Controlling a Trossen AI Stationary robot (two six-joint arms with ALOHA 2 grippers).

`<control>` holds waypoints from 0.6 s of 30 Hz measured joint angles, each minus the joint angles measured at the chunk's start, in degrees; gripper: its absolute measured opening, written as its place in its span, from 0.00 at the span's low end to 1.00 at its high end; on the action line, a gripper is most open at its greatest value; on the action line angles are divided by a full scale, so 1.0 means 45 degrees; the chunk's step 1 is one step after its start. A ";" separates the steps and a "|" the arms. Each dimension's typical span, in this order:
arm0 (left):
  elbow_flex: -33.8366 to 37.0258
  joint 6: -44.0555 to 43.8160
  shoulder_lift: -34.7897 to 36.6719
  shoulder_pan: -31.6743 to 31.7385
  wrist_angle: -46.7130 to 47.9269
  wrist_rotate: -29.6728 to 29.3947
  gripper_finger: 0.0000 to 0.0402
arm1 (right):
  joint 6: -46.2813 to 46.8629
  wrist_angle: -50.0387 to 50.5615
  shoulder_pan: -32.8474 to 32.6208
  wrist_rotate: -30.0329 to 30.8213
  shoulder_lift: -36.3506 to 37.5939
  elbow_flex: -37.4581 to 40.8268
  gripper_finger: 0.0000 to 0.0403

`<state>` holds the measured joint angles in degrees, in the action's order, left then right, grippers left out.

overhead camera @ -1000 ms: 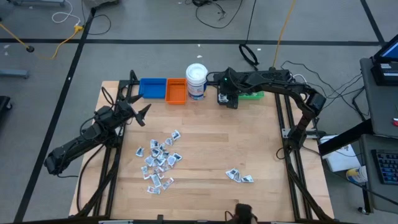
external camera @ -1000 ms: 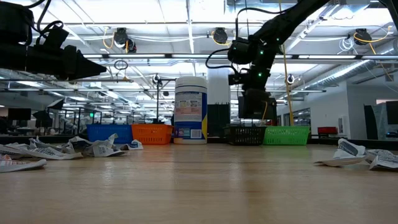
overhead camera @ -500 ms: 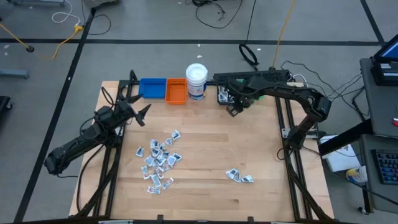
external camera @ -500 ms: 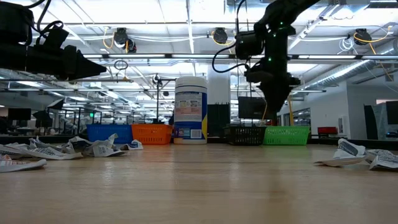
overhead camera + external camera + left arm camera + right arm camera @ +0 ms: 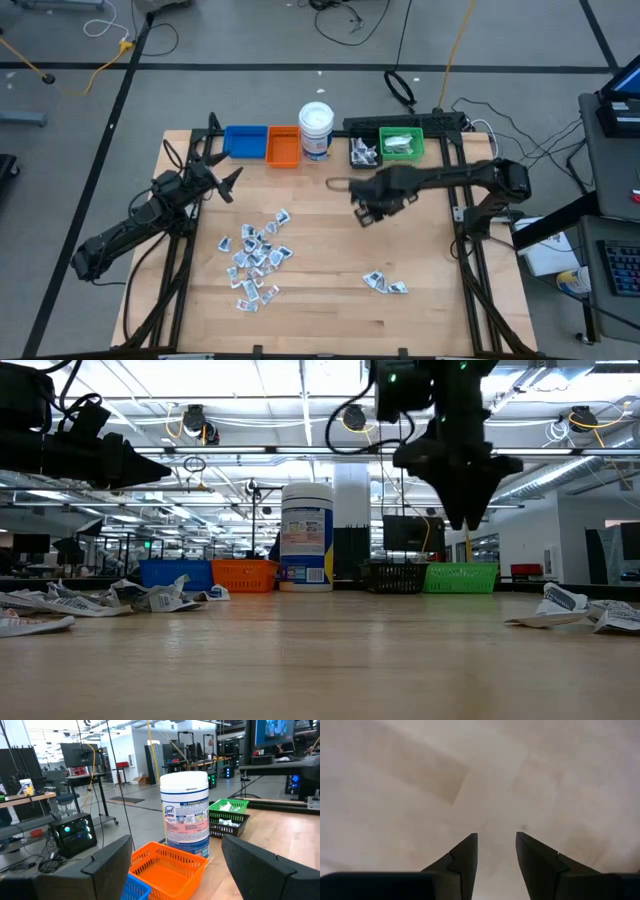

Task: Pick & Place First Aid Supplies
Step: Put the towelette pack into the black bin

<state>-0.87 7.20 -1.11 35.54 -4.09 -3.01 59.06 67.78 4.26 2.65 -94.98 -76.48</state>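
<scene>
The first aid supplies lie as a heap of small white and light-blue packets left of the table's middle, and as a small group at the near right. More packets sit in the black bin and the green bin. My right gripper hangs over bare wood right of centre, pointing down, open, with only bare table between its fingers. My left gripper waits open and level at the table's left, above the heap's far side.
A blue bin, an orange bin and a white jar with a blue label stand in a row at the far edge, left of the black and green bins. Bare wood lies between the two packet groups.
My right gripper has swung from above the black bin at the far edge toward the near edge, out over the bare wood right of centre. It has rolled about its own axis on the way and still points down. The black and green bins now show uncovered.
</scene>
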 joint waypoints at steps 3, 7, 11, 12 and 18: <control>-0.0002 0.0000 -0.0002 -0.0002 0.0002 0.0000 0.77 | 0.0854 0.0137 -0.1261 0.0011 0.0000 -0.0001 0.32; 0.0002 0.0000 0.0002 0.0002 -0.0002 0.0000 0.77 | 0.1739 0.0193 -0.2909 0.0001 0.0000 0.0001 0.32; 0.0000 0.0000 -0.0002 0.0002 0.0000 0.0003 0.77 | 0.2269 0.0191 -0.4510 0.0005 0.0000 0.0000 0.32; 0.0000 0.0000 -0.0002 0.0000 0.0000 0.0003 0.77 | 0.2361 0.0182 -0.4886 0.0002 0.0000 0.0004 0.32; -0.0002 0.0000 0.0000 0.0002 0.0000 0.0000 0.77 | 0.1899 0.0123 -0.6907 0.0001 0.0000 0.0004 0.32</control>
<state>-0.88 7.20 -1.12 35.55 -4.09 -3.01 67.60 68.33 -26.82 2.66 -94.98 -76.47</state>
